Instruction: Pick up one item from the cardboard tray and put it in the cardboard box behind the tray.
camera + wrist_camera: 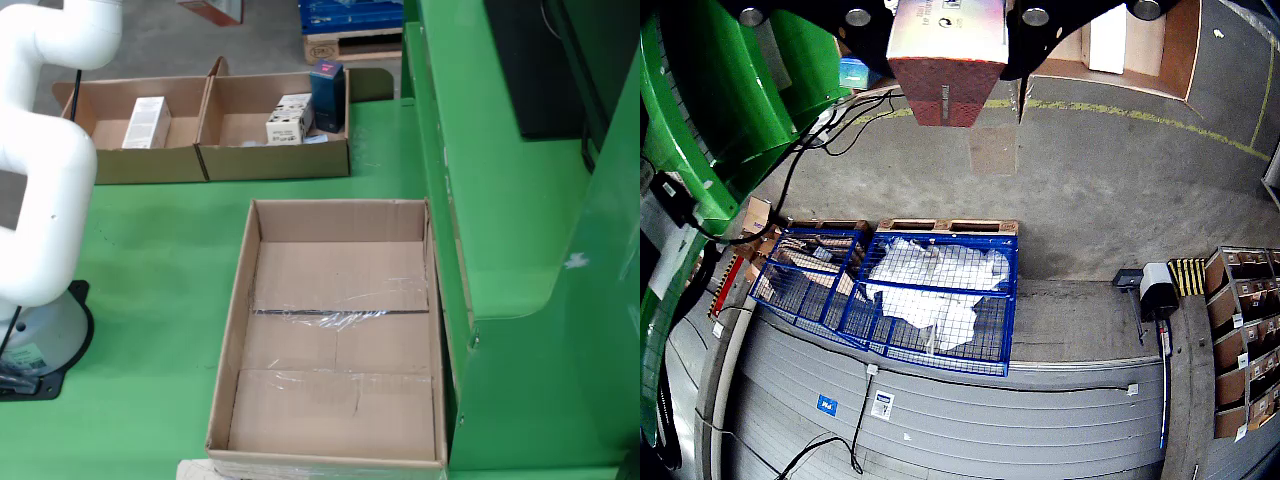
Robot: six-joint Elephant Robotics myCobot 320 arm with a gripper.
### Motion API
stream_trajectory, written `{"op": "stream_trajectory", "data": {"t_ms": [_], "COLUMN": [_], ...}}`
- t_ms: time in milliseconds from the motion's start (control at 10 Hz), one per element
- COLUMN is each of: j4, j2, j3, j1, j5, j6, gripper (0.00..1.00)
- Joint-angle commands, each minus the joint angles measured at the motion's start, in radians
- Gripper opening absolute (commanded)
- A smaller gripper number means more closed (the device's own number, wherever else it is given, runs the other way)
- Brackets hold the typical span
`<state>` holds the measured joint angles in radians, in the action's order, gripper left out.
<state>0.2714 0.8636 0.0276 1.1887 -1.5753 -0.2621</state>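
**Carton held aloft in the jaws, tray empty below**

In the wrist view the gripper [948, 45] was clamped on a pink-and-red carton [946, 62], its black jaws pressed against both sides of it, high above a grey concrete floor where a blue wire cage [940, 300] of white sheeting stood on a pallet.

In the fixed view the gripper itself was out of frame; only the white arm [40, 160] showed along the left edge of the green desk [150, 300]. The large cardboard tray [340, 340] lay empty near the front edge. Behind it, toward the far edge, sat two cardboard boxes: the left box [130, 160] held one white carton [146, 122], the right box [275, 160] a white carton [288, 118] and a dark blue one [327, 96].
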Motion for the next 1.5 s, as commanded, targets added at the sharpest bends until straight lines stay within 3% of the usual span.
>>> {"op": "stream_trajectory", "data": {"t_ms": [0,300,400,900,1200,1400], "j4": [-0.065,-0.092,-0.177,-0.342,-0.375,-0.256], "j2": [-0.057,-0.065,-0.102,-0.172,-0.181,-0.11], "j3": [-0.028,-0.028,-0.028,-0.028,-0.028,-0.028], "j1": [0.03,0.035,0.115,0.188,0.214,0.181], "j5": [-0.113,-0.151,-0.207,-0.252,-0.255,-0.265], "j6": [-0.041,-0.052,-0.108,-0.162,-0.139,-0.058], "gripper": [0.0,0.0,0.0,0.0,0.0,0.0]}}
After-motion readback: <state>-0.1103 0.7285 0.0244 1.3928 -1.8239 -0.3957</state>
